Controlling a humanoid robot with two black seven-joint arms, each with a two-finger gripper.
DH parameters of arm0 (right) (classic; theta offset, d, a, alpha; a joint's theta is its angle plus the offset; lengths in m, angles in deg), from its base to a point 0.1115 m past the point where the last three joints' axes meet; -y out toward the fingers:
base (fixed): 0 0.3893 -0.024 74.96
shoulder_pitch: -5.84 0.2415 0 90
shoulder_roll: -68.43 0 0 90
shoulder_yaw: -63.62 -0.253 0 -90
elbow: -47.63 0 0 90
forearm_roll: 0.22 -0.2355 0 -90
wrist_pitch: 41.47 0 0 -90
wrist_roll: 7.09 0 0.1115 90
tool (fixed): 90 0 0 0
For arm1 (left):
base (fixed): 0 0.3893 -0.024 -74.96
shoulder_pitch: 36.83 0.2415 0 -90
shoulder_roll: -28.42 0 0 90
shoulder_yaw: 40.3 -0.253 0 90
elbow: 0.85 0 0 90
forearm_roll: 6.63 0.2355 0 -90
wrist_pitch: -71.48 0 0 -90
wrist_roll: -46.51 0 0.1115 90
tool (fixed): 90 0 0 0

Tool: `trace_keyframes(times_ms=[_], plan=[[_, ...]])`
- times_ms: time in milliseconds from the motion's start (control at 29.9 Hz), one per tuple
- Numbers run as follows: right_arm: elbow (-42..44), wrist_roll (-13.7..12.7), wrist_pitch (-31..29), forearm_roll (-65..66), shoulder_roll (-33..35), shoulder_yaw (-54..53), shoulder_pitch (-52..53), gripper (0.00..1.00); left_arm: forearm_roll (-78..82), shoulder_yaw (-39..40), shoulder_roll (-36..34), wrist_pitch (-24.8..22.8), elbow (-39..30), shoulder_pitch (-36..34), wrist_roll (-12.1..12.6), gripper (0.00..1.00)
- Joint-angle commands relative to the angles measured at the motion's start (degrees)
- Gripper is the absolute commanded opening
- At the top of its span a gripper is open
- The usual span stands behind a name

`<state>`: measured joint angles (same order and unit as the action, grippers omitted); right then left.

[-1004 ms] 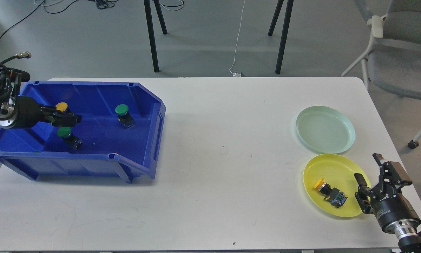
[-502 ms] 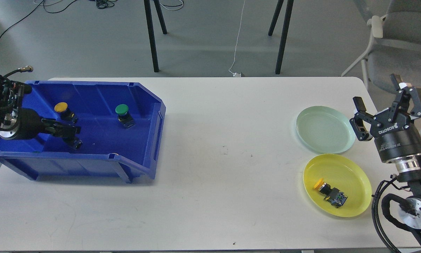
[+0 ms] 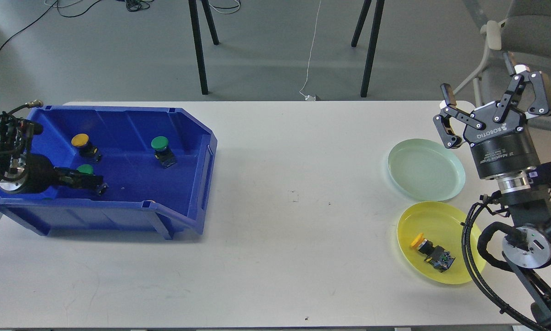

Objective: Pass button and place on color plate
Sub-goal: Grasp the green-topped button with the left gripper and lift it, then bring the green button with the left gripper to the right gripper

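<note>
You see three buttons in the blue bin (image 3: 197,151), a yellow-capped one (image 3: 81,141) at back left, a green one (image 3: 161,148) mid-bin, another green one (image 3: 88,172) at front left, a yellow button (image 3: 429,250) lying tilted on the yellow plate (image 3: 445,218), the pale green plate (image 3: 424,169) just behind it.

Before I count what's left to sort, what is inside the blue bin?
The bin holds a yellow button, a green button, and another green button at the left gripper, which covers its base.
</note>
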<state>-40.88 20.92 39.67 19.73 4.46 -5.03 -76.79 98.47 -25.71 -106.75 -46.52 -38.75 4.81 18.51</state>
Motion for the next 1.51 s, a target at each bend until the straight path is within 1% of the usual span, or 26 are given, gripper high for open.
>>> trace_keyframes(times_ms=[0, 134, 167, 201, 268, 301, 335, 468, 602, 703, 803, 870, 937, 1071, 1171, 1238, 1338, 1472], plan=[[-0.08, -0.01, -0.02, 0.0, -0.01, 0.1, -0.51, 0.99, 0.02, 0.0, 0.17, 0.0, 0.02, 0.02, 0.0, 0.66], [-0.08, -0.01, -0.02, 0.0, -0.01, 0.1, -1.04, 0.99, -0.33, 0.09, 0.26, 0.0, 0.02, 0.02, 0.0, 0.61], [-0.08, -0.01, -0.02, 0.0, -0.01, 0.1, -1.22, 0.99, -0.24, 0.09, 0.26, 0.0, 0.02, 0.02, 0.0, 0.53], [-0.17, -0.01, -0.02, 0.0, -0.01, 0.1, -1.39, 0.99, -0.15, 0.0, 0.26, 0.0, 0.02, 0.02, 0.0, 0.39], [-0.17, -0.01, -0.02, -0.09, -0.01, 0.1, -1.57, 0.99, -0.06, 0.0, 0.26, 0.0, 0.02, 0.02, 0.0, 0.16], [-0.26, -0.01, -0.02, 0.0, -0.01, 0.1, -1.74, 0.99, -0.06, 0.0, 0.26, 0.0, 0.02, 0.11, 0.0, 0.08], [-0.26, -0.01, -0.02, -0.09, -0.01, 0.1, -1.92, 0.99, -0.06, 0.0, 0.26, 0.0, 0.02, 0.11, 0.0, 0.06], [-0.26, -0.01, -0.02, -0.09, -0.01, 0.1, -2.18, 0.99, -0.33, 0.09, 0.08, 0.0, -0.07, -0.24, 0.0, 0.05], [-0.26, -0.01, -0.02, 0.0, -0.01, 0.1, -2.18, 0.99, -3.91, 1.23, -1.41, 0.0, -2.61, -1.2, 0.0, 0.05], [-0.26, -0.01, -0.02, 0.0, -0.01, 0.1, -2.18, 0.99, -12.6, 1.23, -6.4, 0.0, -7.43, -4.01, 0.0, 0.05], [-0.26, -0.01, -0.02, 0.0, -0.1, 0.1, -2.1, 0.99, -20.52, 1.32, -10.63, 0.0, -14.29, -6.39, 0.0, 0.05], [-0.26, -0.01, -0.02, 0.0, -0.01, 0.1, -2.1, 0.99, -24.74, 1.67, -12.04, 0.0, -17.46, -7.36, 0.0, 0.05], [-0.35, -0.01, -0.02, 0.0, -0.01, 0.1, -2.01, 0.99, -29.13, 3.16, -12.05, 0.0, -19.57, -7.97, 0.0, 0.05], [-0.61, -0.01, 0.07, 2.1, 0.16, 1.23, -1.48, 0.99, -43.78, 7.99, -9.68, 0.0, -22.91, -7.28, 0.0, 0.05], [-0.7, -0.01, 1.12, 8.24, 0.08, 3.6, -0.52, 0.99, -55.14, 8.09, -7.4, 0.0, -27.83, -5.96, 0.0, 0.05], [-0.7, -0.01, 2.96, 12.55, -0.01, 5.62, 0.97, 0.99, -61.56, 8.53, -4.42, 0.0, -30.12, -4.12, 0.0, 0.05], [-0.35, -0.01, 6.83, 15.46, 0.08, 11.68, 3.96, 0.99, -65.54, 8.44, 1.29, 0.0, -30.39, -2.27, 0.0, 0.05], [1.84, -0.01, 7.89, 15.91, -0.1, 18.45, 9.49, 0.99, -65.63, 8.53, 7.89, 0.0, -29.86, 1.6, 0.0, 0.05]])
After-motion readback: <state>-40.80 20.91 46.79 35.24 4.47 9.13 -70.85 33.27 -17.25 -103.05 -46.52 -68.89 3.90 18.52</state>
